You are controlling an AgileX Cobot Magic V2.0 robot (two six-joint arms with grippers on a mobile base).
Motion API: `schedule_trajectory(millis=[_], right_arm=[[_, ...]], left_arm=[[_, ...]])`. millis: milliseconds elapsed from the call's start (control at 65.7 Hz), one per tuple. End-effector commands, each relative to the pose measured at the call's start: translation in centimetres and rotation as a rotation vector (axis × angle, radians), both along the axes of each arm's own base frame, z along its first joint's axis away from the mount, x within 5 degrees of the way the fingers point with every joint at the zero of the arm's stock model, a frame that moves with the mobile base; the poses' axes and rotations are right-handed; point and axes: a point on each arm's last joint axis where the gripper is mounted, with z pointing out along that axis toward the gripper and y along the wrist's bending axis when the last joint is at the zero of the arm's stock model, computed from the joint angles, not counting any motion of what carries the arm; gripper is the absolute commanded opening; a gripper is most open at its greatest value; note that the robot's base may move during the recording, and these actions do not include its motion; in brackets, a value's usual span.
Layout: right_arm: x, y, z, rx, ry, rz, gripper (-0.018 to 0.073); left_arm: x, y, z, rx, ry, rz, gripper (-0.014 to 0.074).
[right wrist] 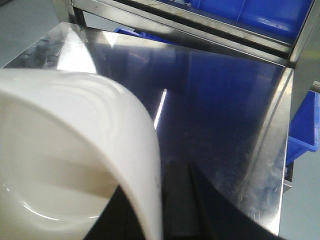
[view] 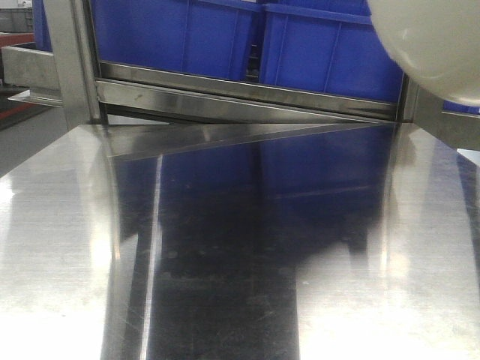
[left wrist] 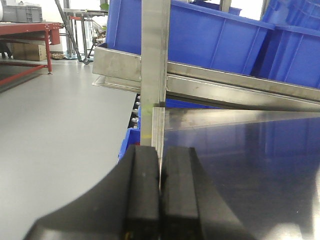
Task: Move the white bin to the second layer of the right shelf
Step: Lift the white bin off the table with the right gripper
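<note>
The robot's left claw [left wrist: 161, 156], at the left edge of the scene, is pinched tight with its two black fingers pressed together and nothing between them. It hangs low by the corner of the steel tabletop [view: 240, 262], facing an upright steel post [left wrist: 154, 65]. Behind the post, a sloping rack level with a flat front rail [view: 225, 96] carries a row of blue crates [view: 180, 34], whose colour mirrors across the polished tabletop.

At the far right, the white bin [view: 435, 45] hangs in the air above the tabletop's right rear corner, touching nothing below it. The right wrist view shows it tipped toward the camera, open mouth up close. The right claw [right wrist: 172, 205] appears clamped on the bin's side wall near the rim, with one dark finger showing outside the wall. The other shows inside the bin.

The step in hand looks to be the carry: the bin is lifted but not yet placed. Only a bit of roller track shows in view, so the right shelf's second layer cannot be picked out here. The next move likely calls for swinging the bin further right, levelling it, clearing the rail and crates, then lowering it onto that level before letting go.
</note>
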Motion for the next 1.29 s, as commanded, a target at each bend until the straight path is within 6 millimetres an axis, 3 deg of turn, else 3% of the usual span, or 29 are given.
schedule_trajectory(millis=[0,1278], right_arm=[[0.10,-0.03,1.83,0.039,-0.127,-0.002,0.0053],[0.10,-0.03,1.83,0.039,-0.127,-0.002,0.0053]], left_arm=[[0.10,0.02,-0.45,-0.014,-0.051,0.000,0.0085],[0.10,0.02,-0.45,-0.014,-0.051,0.000,0.0085]])
